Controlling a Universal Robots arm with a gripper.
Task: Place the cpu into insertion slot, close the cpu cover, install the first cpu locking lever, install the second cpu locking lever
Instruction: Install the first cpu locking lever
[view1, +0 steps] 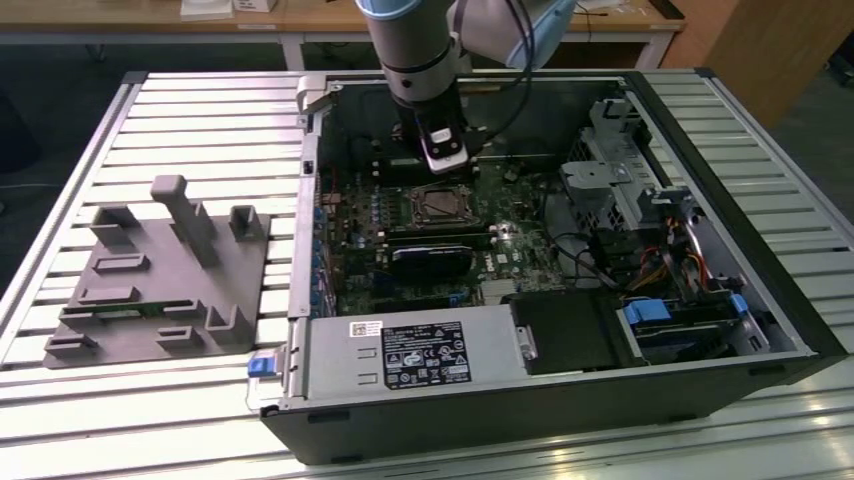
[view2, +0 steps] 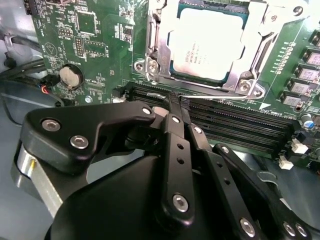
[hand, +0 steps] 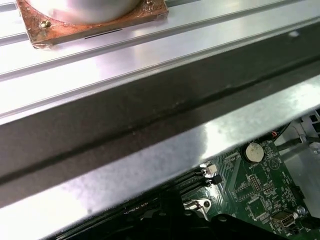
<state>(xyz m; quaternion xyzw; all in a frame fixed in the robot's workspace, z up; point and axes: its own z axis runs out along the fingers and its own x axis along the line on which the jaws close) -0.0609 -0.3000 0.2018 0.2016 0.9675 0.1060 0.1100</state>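
The cpu (view2: 207, 42) lies pale and flat in the insertion slot (view1: 441, 205) on the green board. The silvery cpu cover (view2: 157, 47) is down around it, framing its face. A thin metal locking lever (view2: 220, 96) runs along the socket's edge beside the memory slots. My gripper (view2: 171, 102) hangs just above that edge with its black fingers (view2: 176, 145) drawn together, tips at the lever. I cannot tell whether the lever is caught between them. In the exterior view the gripper (view1: 447, 165) stands over the board just behind the socket.
Long black memory slots (view2: 240, 122) and a black card (view1: 434, 255) lie beside the socket. A coin battery (view2: 70, 76) sits on the board. The case wall (hand: 165, 125) rises close by. A grey fixture (view1: 160, 270) stands on the slatted table; drive cage (view1: 621, 170) on the exterior view's right.
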